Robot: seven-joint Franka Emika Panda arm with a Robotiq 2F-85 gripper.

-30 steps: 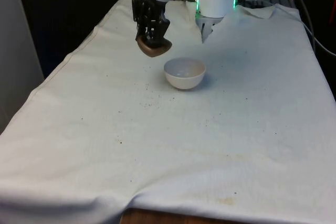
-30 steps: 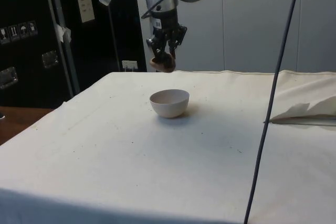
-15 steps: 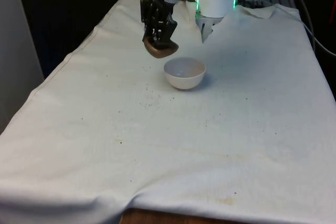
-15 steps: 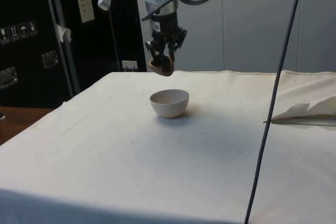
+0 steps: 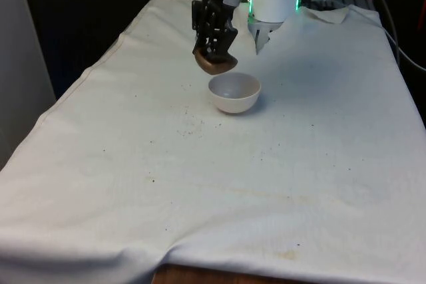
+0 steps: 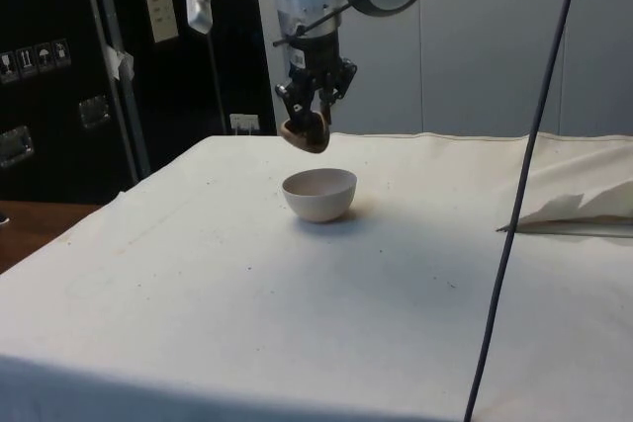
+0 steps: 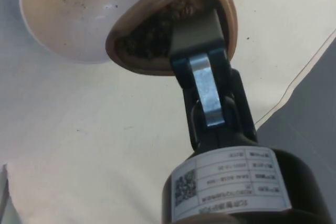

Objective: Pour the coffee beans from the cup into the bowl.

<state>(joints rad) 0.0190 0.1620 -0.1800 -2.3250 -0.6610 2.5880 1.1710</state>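
Gripping brown cup (image 5: 215, 63) of beans | gripper (image 5: 214, 43) above white bowl (image 5: 233, 92) | sticker text unreadable

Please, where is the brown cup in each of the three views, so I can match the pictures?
Front view: the cup hangs in the gripper above the table, just to the front view's left of the bowl.
Side view: the cup is in the air above the bowl's rim.
Wrist view: the cup, with beans inside, is beside the bowl.
Shared landmark: the white bowl.
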